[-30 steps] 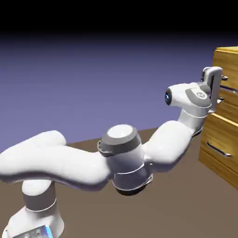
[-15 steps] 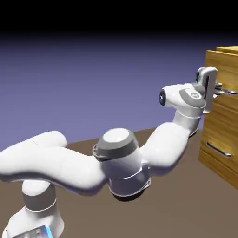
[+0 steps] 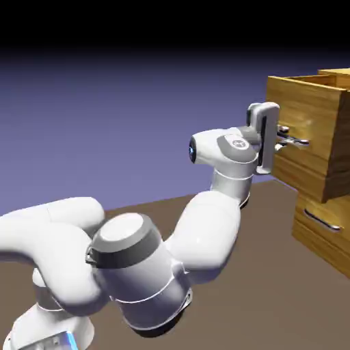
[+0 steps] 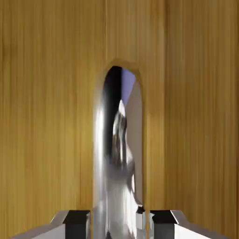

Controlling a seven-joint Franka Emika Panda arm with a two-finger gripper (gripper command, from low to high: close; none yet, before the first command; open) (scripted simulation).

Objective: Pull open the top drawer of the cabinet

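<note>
We see a plain brown tabletop [image 3: 236, 294] filling the lower part of the exterior view, smooth and matte, without a pattern. Its far edge runs at a gentle slant, rising toward the exterior view's right. Behind it we meet a plain blue-violet backdrop [image 3: 137, 130] that deepens to black across the top.

At the exterior view's lower left, the glossy white robot arm [image 3: 205, 236] rises from a base with a bright blue strip. Its thick, rounded links, with grey bands at the joints, cross over the table toward the exterior view's right.

There we find a tall, boxy cabinet of golden-brown wood grain [image 3: 335, 72], partly cut off by the picture's edge. Its top drawer, a deep golden-brown wooden box [image 3: 301, 106], stands open, jutting well out from the cabinet toward the arm. We can look over its rim and make out a little of the inner wall. Below it, in shadow near the drawer and lighter farther down, is a lower wooden front with its own slim silver bar handle [image 3: 321, 220].

The two-finger gripper [image 3: 280, 139] is at the front of the top drawer, pinching that drawer's shiny silver bar handle [image 4: 116, 158]. In the hand view, the handle runs upright between the two small grey fingertips [image 4: 77, 224], against yellow-brown wood with fine straight grain. Its polished metal mirrors black, violet and pale grey shapes.
</note>
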